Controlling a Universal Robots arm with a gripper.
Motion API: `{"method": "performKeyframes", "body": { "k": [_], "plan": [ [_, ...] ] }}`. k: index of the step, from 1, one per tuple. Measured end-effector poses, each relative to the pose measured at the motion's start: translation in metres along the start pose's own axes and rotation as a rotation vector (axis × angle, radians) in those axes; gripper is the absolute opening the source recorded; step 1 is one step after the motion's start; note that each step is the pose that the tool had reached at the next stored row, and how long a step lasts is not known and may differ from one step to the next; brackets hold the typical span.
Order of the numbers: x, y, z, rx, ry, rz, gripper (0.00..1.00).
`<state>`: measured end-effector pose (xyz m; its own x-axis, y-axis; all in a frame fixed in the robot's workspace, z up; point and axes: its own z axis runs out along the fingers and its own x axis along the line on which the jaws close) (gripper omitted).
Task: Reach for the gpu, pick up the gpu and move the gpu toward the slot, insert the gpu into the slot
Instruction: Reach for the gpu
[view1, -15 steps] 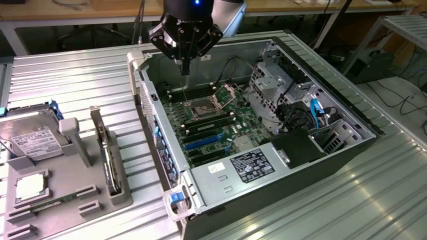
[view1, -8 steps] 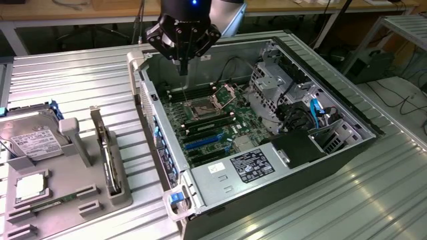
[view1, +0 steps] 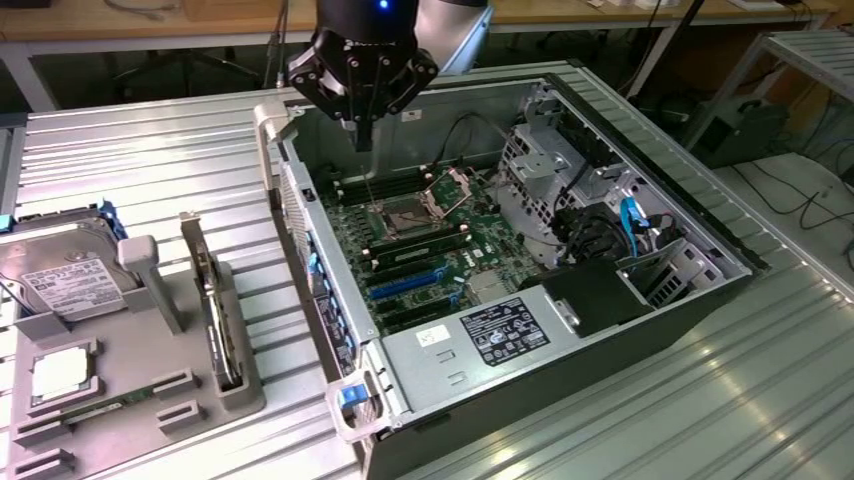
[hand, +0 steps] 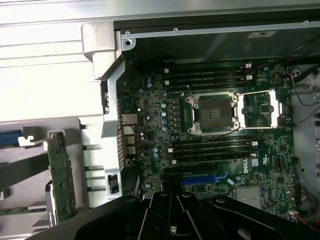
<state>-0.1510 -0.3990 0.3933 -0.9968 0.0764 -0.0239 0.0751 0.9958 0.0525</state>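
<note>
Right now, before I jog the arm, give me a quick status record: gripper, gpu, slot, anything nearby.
gripper: above the open case, over the motherboard, apart from the gpu
gpu: on edge in the gray holder, outside the case, on the exterior view's left
slot: blue, on the motherboard, nothing in it
hard drive: in the same holder, beyond the gpu from the case
progress: gpu not yet picked up

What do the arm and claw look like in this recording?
The claw is matte black, with an angular, faceted body and ribbed struts that narrow to a slim tip. A small blue light glows above it. The arm link behind is smooth, rounded and silver-grey.
</note>
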Motion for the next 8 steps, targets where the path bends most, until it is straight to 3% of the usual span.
{"method": "performKeyframes", "body": {
  "k": [8],
  "plan": [
    [0.0069, -0.0005, -0.0002, 0.0, 0.0, 0.0, 0.11]
  ]
}}
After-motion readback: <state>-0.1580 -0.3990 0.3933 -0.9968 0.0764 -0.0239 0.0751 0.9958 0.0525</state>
